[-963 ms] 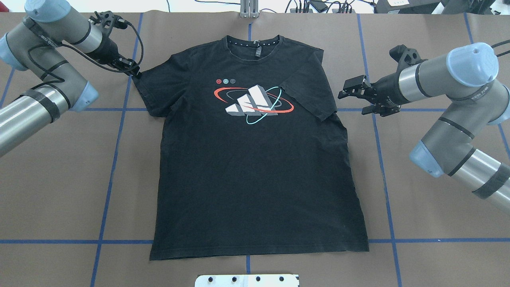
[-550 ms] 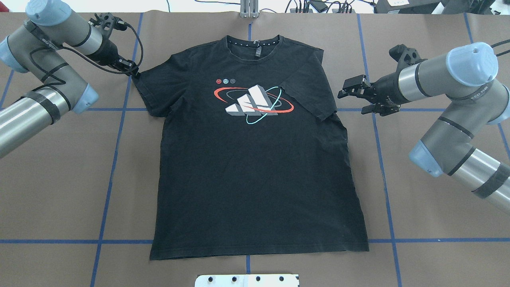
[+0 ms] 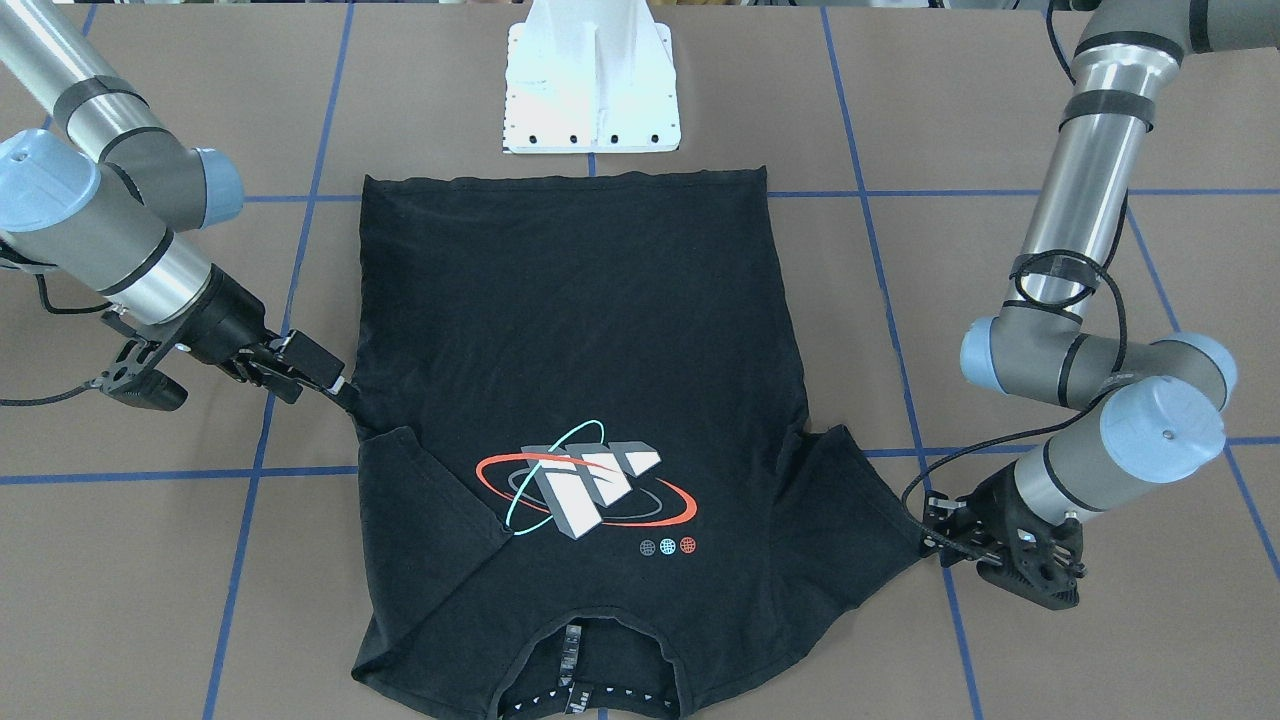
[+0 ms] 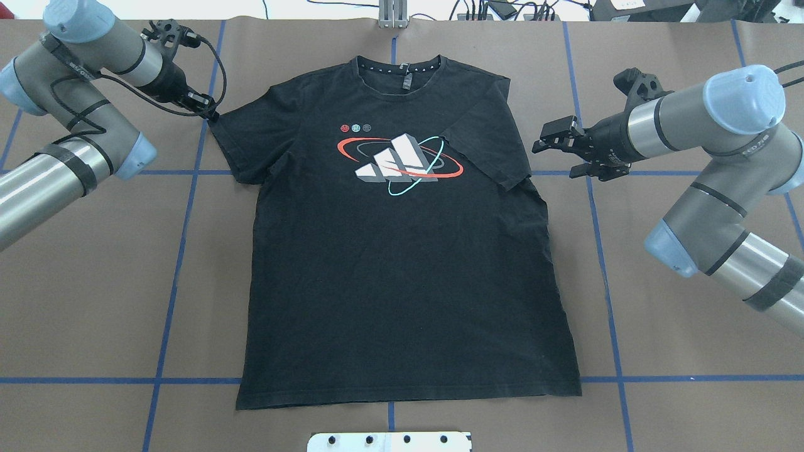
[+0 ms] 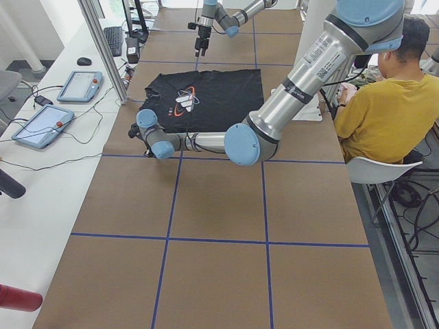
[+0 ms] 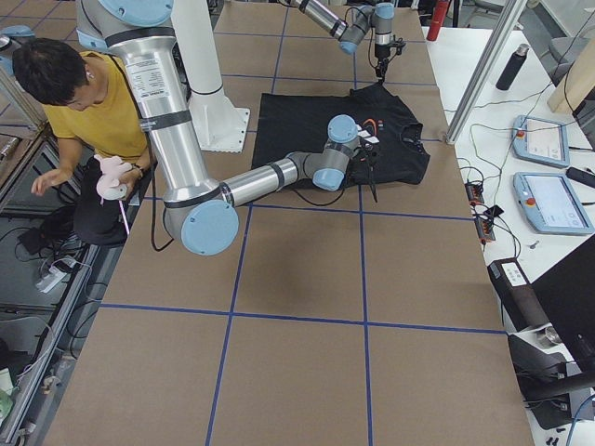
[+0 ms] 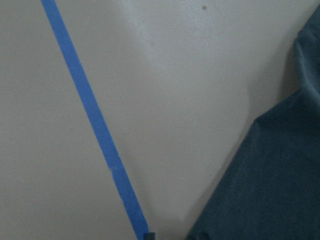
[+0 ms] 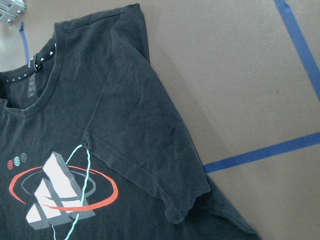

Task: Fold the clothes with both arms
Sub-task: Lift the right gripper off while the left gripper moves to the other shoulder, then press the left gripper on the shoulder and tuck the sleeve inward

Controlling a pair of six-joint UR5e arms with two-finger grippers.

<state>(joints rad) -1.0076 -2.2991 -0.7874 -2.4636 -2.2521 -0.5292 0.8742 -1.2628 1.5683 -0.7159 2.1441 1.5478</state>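
The black T-shirt (image 4: 402, 282) lies flat, front up, collar towards the far edge, with its logo (image 4: 399, 160) showing. One sleeve (image 4: 487, 147) is folded in over the chest beside the logo. My left gripper (image 4: 212, 114) is down at the tip of the other, spread sleeve and is still partly open, closing on that corner. The left wrist view shows only the table and the shirt's edge (image 7: 270, 190). My right gripper (image 4: 554, 162) hovers open just off the folded sleeve (image 8: 150, 150), holding nothing. The front view shows the left gripper (image 3: 930, 540) at the sleeve tip and the right gripper (image 3: 320, 388) at the shirt's side.
The brown table cover is crossed by blue tape lines (image 4: 182, 220). The white pedestal base (image 3: 590, 90) stands just beyond the shirt's hem. A seated person in yellow (image 5: 384, 103) is beside the base. Tablets (image 6: 539, 139) and cables lie on the side bench.
My left gripper has lowered slightly at the sleeve corner and closed a little further. The right gripper has barely shifted and stays open.
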